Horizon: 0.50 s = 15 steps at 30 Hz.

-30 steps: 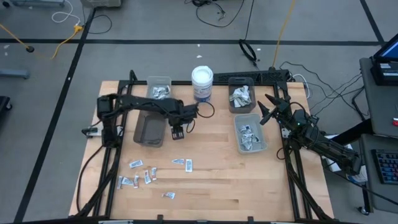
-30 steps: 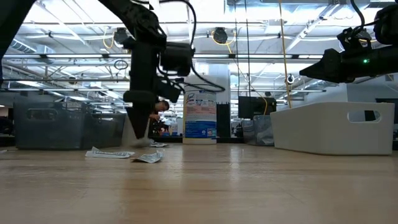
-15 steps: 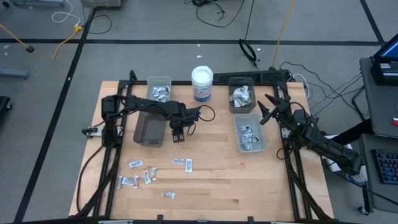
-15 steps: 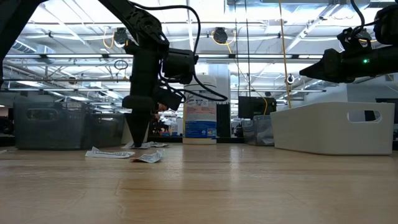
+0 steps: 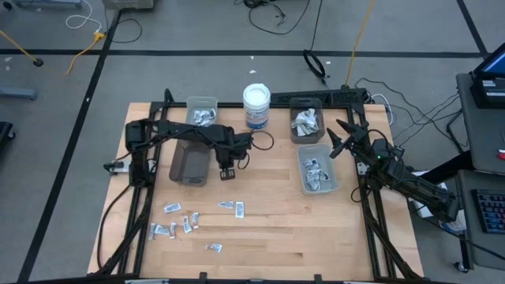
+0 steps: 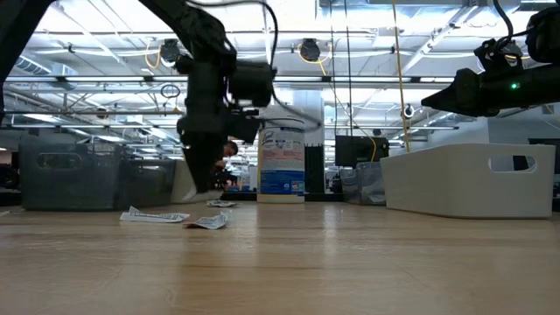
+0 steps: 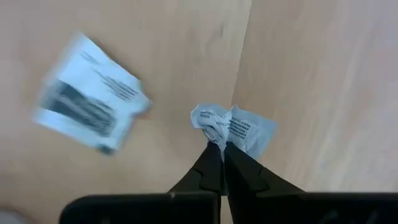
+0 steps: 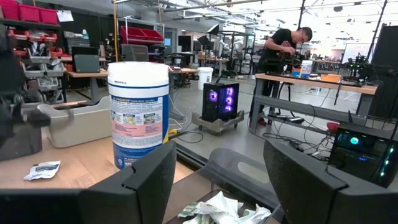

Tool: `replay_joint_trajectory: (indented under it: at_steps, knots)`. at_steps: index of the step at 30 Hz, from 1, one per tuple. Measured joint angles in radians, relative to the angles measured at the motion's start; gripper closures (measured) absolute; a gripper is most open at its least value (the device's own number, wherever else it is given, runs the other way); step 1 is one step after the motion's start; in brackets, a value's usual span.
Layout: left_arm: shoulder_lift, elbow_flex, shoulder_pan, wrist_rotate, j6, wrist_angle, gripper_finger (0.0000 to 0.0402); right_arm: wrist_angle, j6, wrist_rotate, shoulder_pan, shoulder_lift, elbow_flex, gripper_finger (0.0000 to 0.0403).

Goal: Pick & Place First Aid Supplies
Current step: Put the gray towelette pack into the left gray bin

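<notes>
My left gripper [image 5: 226,169] points down over the table's middle left, just right of the grey bin [image 5: 190,164]. It is shut on a small crumpled white packet [image 7: 235,127]. A second packet [image 7: 90,112] lies flat on the wood close by. Several more first aid packets [image 5: 189,221] are scattered toward the near left, and in the low view they lie flat [image 6: 153,215]. My right gripper [image 5: 335,140] waits open and level at the table's right side, its fingers [image 8: 149,180] empty. My left gripper pinches the crumpled packet by one edge [image 7: 219,139] between its two fingertips. The fingers come from above and point down. The rest of the packet sticks out beyond the fingertips, and it seems raised a little off the wood.
A white tub with a blue label [image 5: 256,105] stands at the far middle. Bins holding packets sit at the far left [image 5: 202,113], far right [image 5: 306,121] and right [image 5: 317,170]. Bare wood lies toward the near right.
My left gripper dipped to the table with its fingers open and shut on the crumpled packet. It has since come up a little with it. The other packets have stayed where they were.
</notes>
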Motion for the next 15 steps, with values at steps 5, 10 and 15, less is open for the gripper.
replay_joint_trajectory:
  at_steps: [5,10,15]
  knots:
    - [-0.078,0.018,0.012,-0.006,0.027,-0.044,0.0397,0.0,0.0,0.0,0.0,0.0,0.0,0.0165]
    - [-0.167,0.029,0.018,-0.007,0.055,-0.092,0.0398,0.0,0.0,0.0,0.0,0.0,0.0,0.0165]
    - [-0.238,0.029,0.02,-0.006,0.047,-0.152,0.0396,0.0,0.0,0.0,0.0,0.0,0.0,0.0165]
